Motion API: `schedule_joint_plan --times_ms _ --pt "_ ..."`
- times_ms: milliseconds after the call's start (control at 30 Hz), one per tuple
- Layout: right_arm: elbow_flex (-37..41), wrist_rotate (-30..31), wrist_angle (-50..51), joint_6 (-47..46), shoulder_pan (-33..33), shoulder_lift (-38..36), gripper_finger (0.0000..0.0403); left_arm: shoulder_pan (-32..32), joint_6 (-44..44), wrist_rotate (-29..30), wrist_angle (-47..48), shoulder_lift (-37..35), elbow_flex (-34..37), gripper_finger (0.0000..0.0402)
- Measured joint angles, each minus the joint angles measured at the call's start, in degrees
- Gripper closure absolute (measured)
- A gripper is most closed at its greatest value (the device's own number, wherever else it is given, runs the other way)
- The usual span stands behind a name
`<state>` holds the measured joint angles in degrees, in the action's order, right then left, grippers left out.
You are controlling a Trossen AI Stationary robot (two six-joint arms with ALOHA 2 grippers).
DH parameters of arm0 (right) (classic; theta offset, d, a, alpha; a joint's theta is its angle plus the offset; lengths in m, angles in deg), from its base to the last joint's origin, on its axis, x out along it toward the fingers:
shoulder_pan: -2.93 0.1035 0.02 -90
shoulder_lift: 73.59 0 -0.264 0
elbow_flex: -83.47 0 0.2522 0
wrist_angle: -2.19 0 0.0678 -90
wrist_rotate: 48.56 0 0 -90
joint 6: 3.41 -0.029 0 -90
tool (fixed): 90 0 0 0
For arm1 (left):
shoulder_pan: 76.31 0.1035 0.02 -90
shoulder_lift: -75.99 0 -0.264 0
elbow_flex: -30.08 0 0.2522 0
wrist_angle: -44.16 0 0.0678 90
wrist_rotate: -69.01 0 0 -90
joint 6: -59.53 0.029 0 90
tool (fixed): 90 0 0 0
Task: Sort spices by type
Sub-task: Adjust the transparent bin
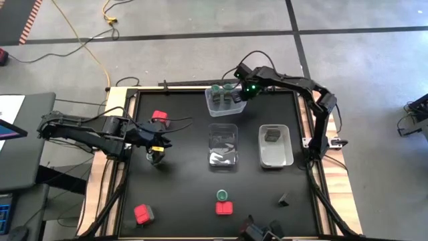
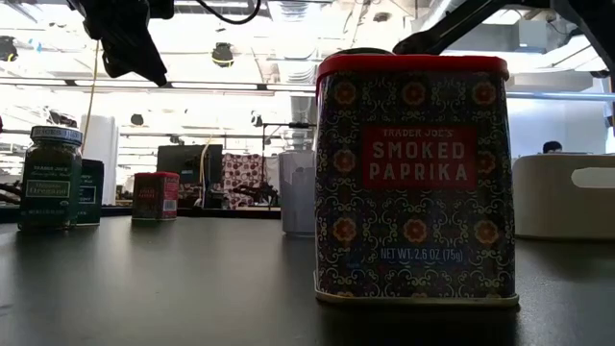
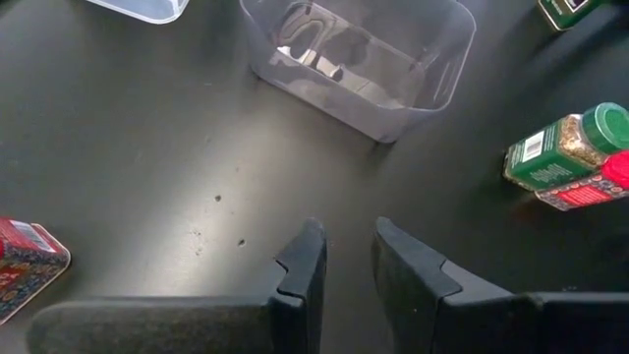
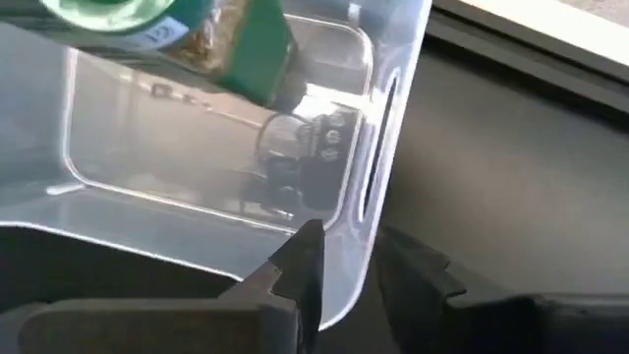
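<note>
Black tabletop (image 1: 187,194) roomy mid-left, right gripper (image 4: 344,258) closing on clear plastic tub's (image 1: 215,106) rim, green-lidded jars (image 1: 225,90) inside, left gripper (image 3: 346,258) narrowly parted, empty.

The left claw (image 1: 156,155) hangs over bare dark surface (image 1: 180,201), with jars close by on its front side. Ahead of it stands the middle clear tub (image 1: 223,146), blocking that way; beyond that sits the white tub (image 1: 274,145). Just behind it, toward the far edge, a red tin (image 1: 159,118) stands close. Nearer the front edge, well apart, are another red tin (image 1: 143,214) and a green-lidded jar (image 1: 222,195) touching a third red tin (image 1: 224,208). The right claw (image 1: 242,94) is at the far tub's (image 1: 224,100) rim (its wall lies right between the fingers (image 4: 295,285)); green-lidded jars (image 4: 197,39) crowd the inside, while the surface beside the tub is free
</note>
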<state>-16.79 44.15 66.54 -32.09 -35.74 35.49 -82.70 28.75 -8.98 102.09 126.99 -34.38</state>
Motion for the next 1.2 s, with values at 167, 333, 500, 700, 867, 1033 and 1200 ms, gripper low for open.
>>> schedule_joint_plan --times_ms 167,333,500,700,867,1033,1200 --pt "-0.02 0.1 -0.04 -1.31 0.07 -0.02 0.0295 -0.01 -0.33 0.0 0.0 0.0 0.0 0.0326" --pt "-0.02 0.28 0.43 -1.51 0.09 -0.02 0.033 0.01 -0.33 -0.01 0.0 0.0 0.0 0.0326" --pt "-0.02 0.38 0.3 -1.65 0.68 -0.02 0.0374 0.0 -0.33 -0.01 0.06 0.0 0.0 0.0326" --pt "-0.09 0.65 0.19 -3.11 1.2 -0.04 0.0387 -0.01 -0.33 -0.01 0.13 0.0 0.0 0.0326" --pt "-0.12 0.63 2.06 -4.7 1.96 -0.07 0.0374 0.01 0.02 -0.02 0.17 0.0 0.0 0.0326" --pt "-0.13 0.63 3.03 -8.56 3.3 -0.17 0.0384 0.0 0.06 -0.02 0.17 0.0 0.0 0.0326" --pt "-0.13 0.88 3.65 -14.52 4.61 -0.16 0.0381 -0.01 0.02 -0.02 0.17 0.0 0.0 0.0326"
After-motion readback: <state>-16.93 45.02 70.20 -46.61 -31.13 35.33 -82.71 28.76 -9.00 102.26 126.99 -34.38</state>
